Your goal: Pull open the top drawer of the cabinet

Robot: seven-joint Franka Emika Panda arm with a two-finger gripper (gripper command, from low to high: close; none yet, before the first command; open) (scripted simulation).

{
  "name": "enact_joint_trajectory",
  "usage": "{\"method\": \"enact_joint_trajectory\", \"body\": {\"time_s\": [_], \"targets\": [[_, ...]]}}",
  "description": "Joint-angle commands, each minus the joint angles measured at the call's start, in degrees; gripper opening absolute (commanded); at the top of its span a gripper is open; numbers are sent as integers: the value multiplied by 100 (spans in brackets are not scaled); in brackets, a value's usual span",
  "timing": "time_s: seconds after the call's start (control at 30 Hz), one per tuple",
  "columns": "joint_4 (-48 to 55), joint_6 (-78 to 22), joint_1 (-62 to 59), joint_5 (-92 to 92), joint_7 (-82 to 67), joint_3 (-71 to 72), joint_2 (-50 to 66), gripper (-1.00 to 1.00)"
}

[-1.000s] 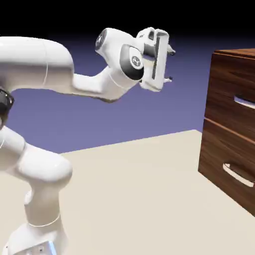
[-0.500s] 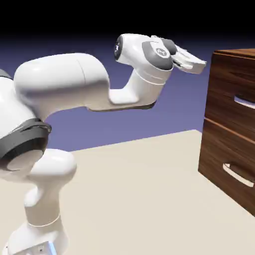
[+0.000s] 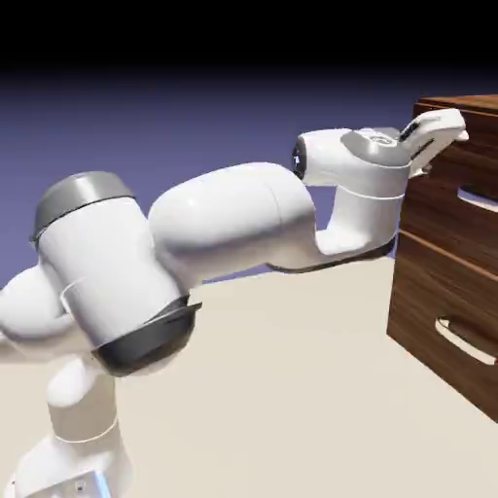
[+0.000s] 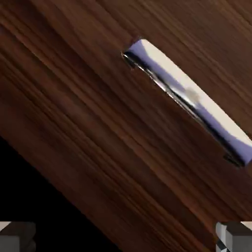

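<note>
The worktop (image 3: 282, 389) is a plain beige surface. The cabinet (image 3: 443, 292) stands directly on it at 3 o'clock in the exterior view. The robot base (image 3: 73, 457) rests on it at 8 o'clock.

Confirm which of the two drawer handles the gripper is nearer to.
The top drawer's handle: the gripper is up beside the cabinet's upper edge, just above it. The lower drawer's handle sits far below the hand.

Beige table (image 3: 292, 389), blue-violet backdrop (image 3: 195, 126)
</note>
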Motion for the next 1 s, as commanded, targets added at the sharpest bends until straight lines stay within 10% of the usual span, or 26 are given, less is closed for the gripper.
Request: {"method": "enact_joint_trajectory", "body": {"time_s": [0.0, 0.47, 0.5, 0.97], "targets": [[85, -28, 151, -248, -250, -133, -44, 0], [1914, 101, 2204, -1837, -2262, -1534, -507, 0], [1914, 101, 2204, -1837, -2262, -1534, -507, -100], [-785, -509, -145, -1942, -1849, -339, -362, -100]]}}
